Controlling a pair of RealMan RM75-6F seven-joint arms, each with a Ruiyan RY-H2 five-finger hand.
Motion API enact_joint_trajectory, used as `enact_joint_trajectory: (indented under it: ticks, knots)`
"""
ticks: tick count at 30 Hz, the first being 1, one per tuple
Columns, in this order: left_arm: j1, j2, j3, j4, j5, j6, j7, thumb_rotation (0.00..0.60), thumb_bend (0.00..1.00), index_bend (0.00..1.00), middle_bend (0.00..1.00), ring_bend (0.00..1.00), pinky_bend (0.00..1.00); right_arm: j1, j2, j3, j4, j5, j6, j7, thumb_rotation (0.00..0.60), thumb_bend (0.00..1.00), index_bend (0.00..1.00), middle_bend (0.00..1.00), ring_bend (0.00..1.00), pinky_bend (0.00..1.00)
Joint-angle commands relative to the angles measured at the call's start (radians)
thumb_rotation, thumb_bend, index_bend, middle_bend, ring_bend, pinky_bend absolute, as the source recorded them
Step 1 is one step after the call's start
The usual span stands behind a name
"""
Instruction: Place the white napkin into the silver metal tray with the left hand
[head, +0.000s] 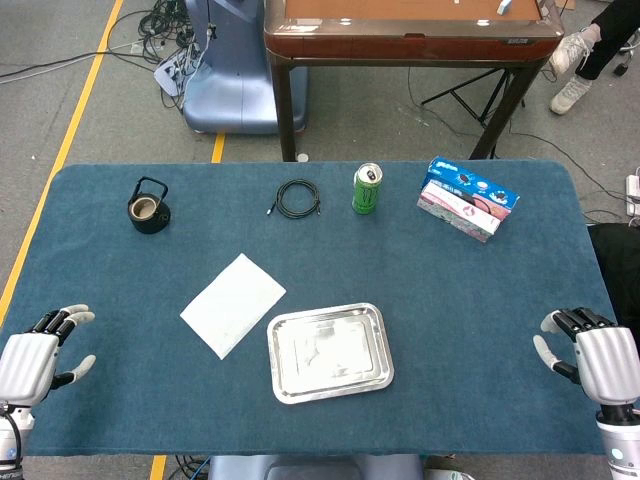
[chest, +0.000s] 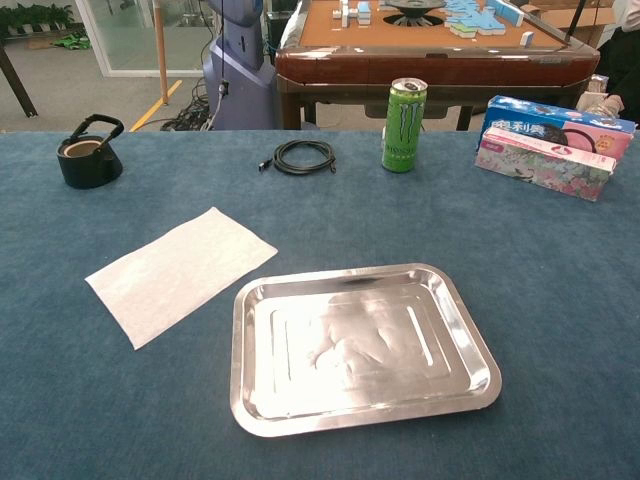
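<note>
Two hands are showing in the head view only, each held in the air at its own near corner of the blue table (head: 480, 300). The left hand (head: 35, 360) is hovering with its fingers spread apart and holding nothing; the right hand (head: 590, 352) is hovering the same way, fingers loosely apart and empty.

The white napkin (head: 233, 304) is lying flat on the cloth, ahead of the left hand and off toward the right hand's side, well apart from the fingers. The silver metal tray (head: 330, 352) is sitting just to the right of the napkin, roughly midway between the two hands; in the chest view the napkin (chest: 180, 271) and the tray (chest: 362, 345) are lying close together, and whether their edges are touching cannot be told.

Farther from the left hand, at the far side of the table, a small black kettle (head: 149, 206) is standing. A coiled black cable (head: 297, 199) and a green can (head: 368, 189) are sitting farther along toward the middle, the can upright. Far ahead of the right hand, a pair of boxes (head: 467, 197) is lying stacked at an angle.
</note>
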Motion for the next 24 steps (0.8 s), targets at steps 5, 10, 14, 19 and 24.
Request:
enact_joint_trajectory:
  ticks: [5, 10, 14, 19, 24]
  knots:
    - [0.0, -0.002, 0.007, 0.014, 0.044, 0.032, -0.037, 0.6, 0.2, 0.32, 0.3, 0.29, 0.5, 0.002, 0.0, -0.004, -0.008, -0.004, -0.008, -0.019, 0.6, 0.3, 0.55, 0.59, 0.48, 0.66]
    - [0.0, -0.004, 0.009, 0.024, 0.054, 0.043, -0.051, 0.6, 0.2, 0.32, 0.32, 0.3, 0.5, -0.003, 0.002, -0.002, -0.016, 0.001, -0.003, -0.014, 0.6, 0.3, 0.55, 0.59, 0.48, 0.66]
    - [-0.01, -0.018, 0.009, 0.031, 0.062, 0.035, -0.043, 0.6, 0.2, 0.32, 0.32, 0.3, 0.5, -0.01, 0.007, 0.001, -0.022, 0.002, 0.01, -0.01, 0.6, 0.3, 0.55, 0.59, 0.48, 0.66]
    - [-0.044, -0.058, 0.003, 0.063, 0.1, 0.028, -0.055, 0.6, 0.2, 0.26, 0.31, 0.27, 0.5, -0.014, 0.015, 0.01, -0.029, 0.01, 0.02, 0.002, 0.6, 0.3, 0.55, 0.59, 0.48, 0.66]
    - [-0.101, -0.068, 0.007, 0.074, 0.146, -0.025, -0.042, 0.6, 0.19, 0.28, 0.12, 0.05, 0.23, -0.011, 0.021, 0.017, -0.034, 0.016, 0.014, 0.01, 0.6, 0.3, 0.55, 0.59, 0.48, 0.66]
